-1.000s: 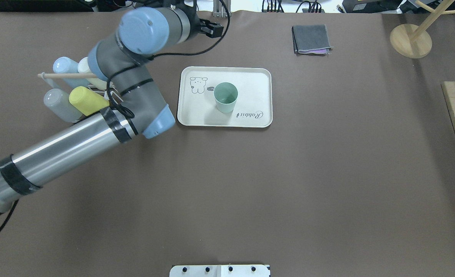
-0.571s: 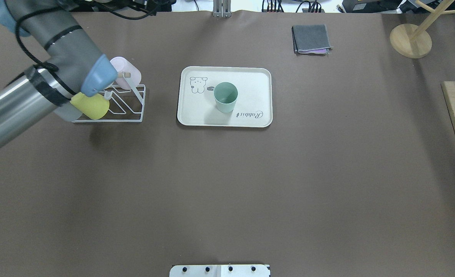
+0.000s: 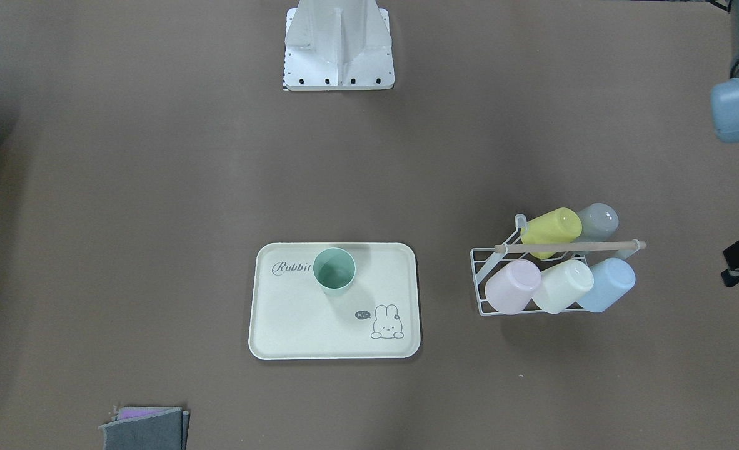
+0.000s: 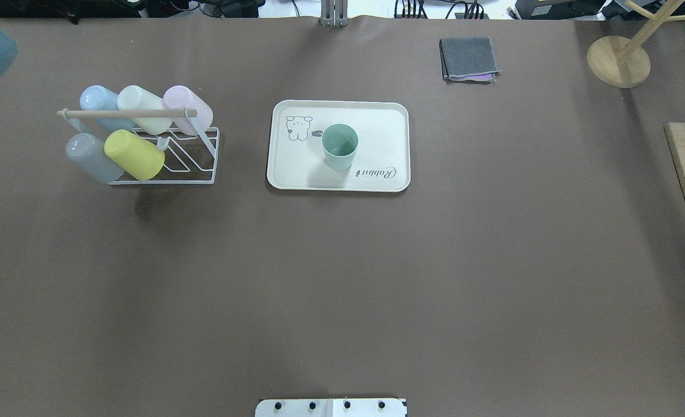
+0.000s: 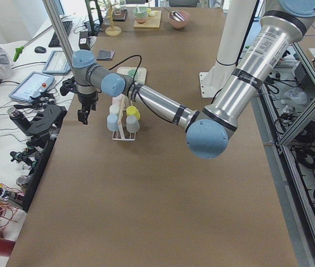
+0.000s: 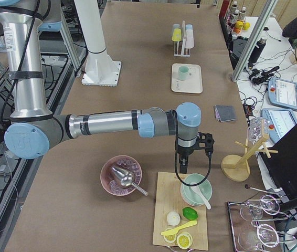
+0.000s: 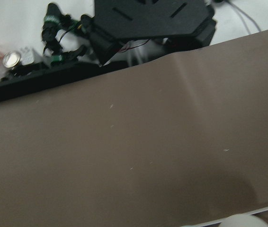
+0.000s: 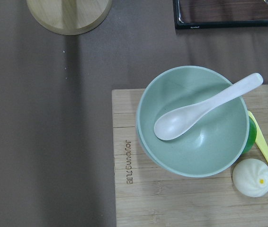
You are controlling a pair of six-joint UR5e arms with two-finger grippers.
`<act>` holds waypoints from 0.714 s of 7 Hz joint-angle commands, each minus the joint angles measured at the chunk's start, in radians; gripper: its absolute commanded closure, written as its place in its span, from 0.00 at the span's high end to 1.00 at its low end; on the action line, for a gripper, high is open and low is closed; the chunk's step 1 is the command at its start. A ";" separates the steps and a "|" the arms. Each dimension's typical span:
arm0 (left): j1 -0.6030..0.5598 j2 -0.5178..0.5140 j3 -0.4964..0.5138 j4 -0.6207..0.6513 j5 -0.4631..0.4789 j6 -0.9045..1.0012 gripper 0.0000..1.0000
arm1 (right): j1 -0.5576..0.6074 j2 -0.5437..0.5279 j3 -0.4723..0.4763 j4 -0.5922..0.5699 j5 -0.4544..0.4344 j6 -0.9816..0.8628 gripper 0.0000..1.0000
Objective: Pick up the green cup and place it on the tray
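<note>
- Brown tabletop (image 4: pixel 342 289) carries everything.
- Large cream rectangular plastic tray (image 4: pixel 377 124) lies mid-tabletop.
- Left gripper (image 5: pixel 83 117) hangs at the tabletop's operator-side edge; can't tell if apart or together.
- Right gripper (image 6: pixel 183 159) hangs over a mint bowl (image 6: pixel 194 190); can't tell either.
- Small mint-green plastic cup (image 4: pixel 339 147) stands upright on the tray, well clear of both grippers.

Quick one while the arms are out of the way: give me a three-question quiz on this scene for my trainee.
1. True or false: the green cup stands upright on the tray.
2. How many cups lie on the wire rack? A) three B) five C) seven
3. Fill in: the right wrist view looks down on a green bowl holding a white ____.

Key: 1 true; 2 B; 3 spoon.
</note>
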State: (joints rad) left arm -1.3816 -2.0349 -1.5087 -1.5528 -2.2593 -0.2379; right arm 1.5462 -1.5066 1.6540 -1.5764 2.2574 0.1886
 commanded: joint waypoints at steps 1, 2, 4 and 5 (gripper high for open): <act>-0.135 0.122 -0.002 0.201 -0.057 0.270 0.98 | -0.009 0.000 0.001 -0.001 -0.013 0.000 1.00; -0.192 0.158 -0.005 0.338 -0.059 0.448 0.98 | -0.011 0.000 0.001 -0.001 -0.013 0.000 1.00; -0.230 0.353 -0.039 0.291 -0.188 0.545 0.98 | -0.011 -0.001 0.004 -0.001 -0.012 0.000 1.00; -0.252 0.474 -0.120 0.187 -0.184 0.528 0.98 | -0.012 -0.003 0.004 -0.001 -0.012 0.000 1.00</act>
State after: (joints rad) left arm -1.6039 -1.7020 -1.5547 -1.2752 -2.4147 0.2822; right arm 1.5351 -1.5080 1.6574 -1.5769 2.2453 0.1887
